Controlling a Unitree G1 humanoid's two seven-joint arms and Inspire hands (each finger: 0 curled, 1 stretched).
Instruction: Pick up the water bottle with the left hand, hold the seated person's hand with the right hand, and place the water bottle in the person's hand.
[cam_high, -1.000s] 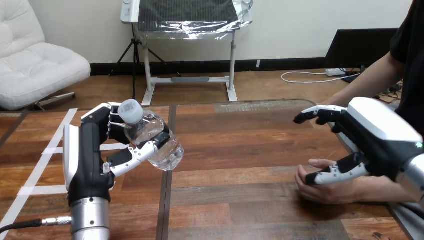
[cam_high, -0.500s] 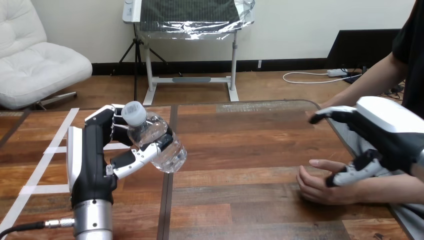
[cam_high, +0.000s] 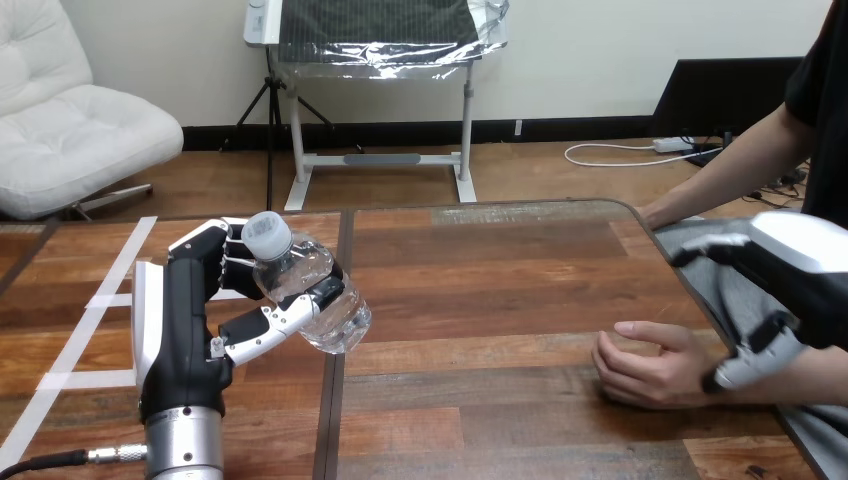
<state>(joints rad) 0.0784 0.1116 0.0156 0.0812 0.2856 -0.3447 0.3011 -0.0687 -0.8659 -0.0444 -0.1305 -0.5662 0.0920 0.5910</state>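
My left hand (cam_high: 182, 322) stands upright over the table's left part, shut on a clear water bottle (cam_high: 320, 292). The bottle is tilted, with its white cap up and toward me, and is lifted off the wooden table (cam_high: 500, 270). The person's hand (cam_high: 642, 366) rests on the table at the right, fingers loosely curled. My right hand (cam_high: 800, 272) hovers at the right edge above the person's forearm, open. Its fingers (cam_high: 705, 250) reach left and its thumb (cam_high: 745, 366) lies beside the person's wrist, not curled round it.
White tape lines (cam_high: 88, 335) cross the table's left side. The person's other arm (cam_high: 715, 190) comes down to the table's far right corner. The table's right edge runs close under my right hand.
My right hand has drawn back to the right, off the person's hand and out past the wrist. The left hand with the bottle has barely moved, sinking slightly.
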